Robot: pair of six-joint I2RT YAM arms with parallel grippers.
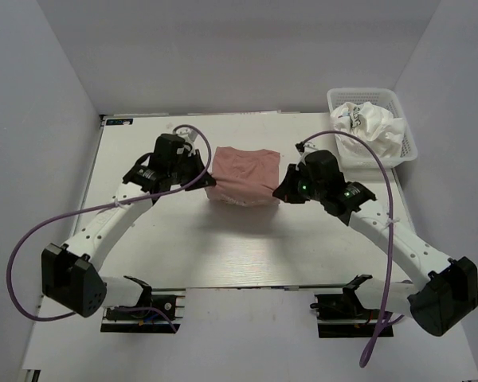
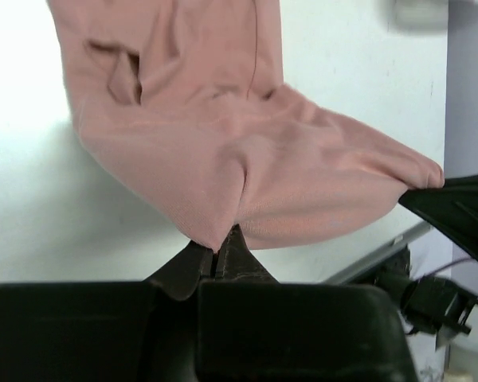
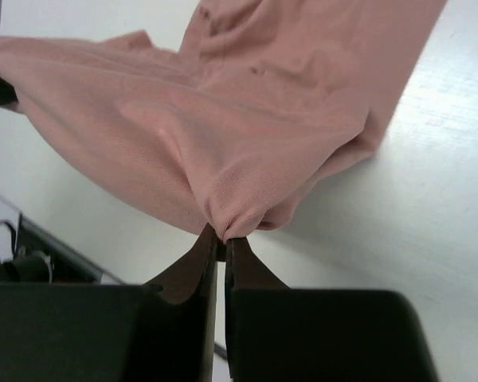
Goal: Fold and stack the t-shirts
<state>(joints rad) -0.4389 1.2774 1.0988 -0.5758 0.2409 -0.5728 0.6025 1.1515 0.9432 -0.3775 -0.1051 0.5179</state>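
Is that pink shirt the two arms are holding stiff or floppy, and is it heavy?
Probably floppy: the pink shirt sags in folds between the left tool and right tool. Likely light, since two small pinches of cloth seem to carry it.

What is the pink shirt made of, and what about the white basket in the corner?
The pink shirt looks like soft, thin knit cloth, matte: it sags and wrinkles where it is pinched, and a fine weave shows up close. Which fibre, I cannot tell. The white basket looks like stiff plastic: its walls are an open mesh that holds a straight shape.
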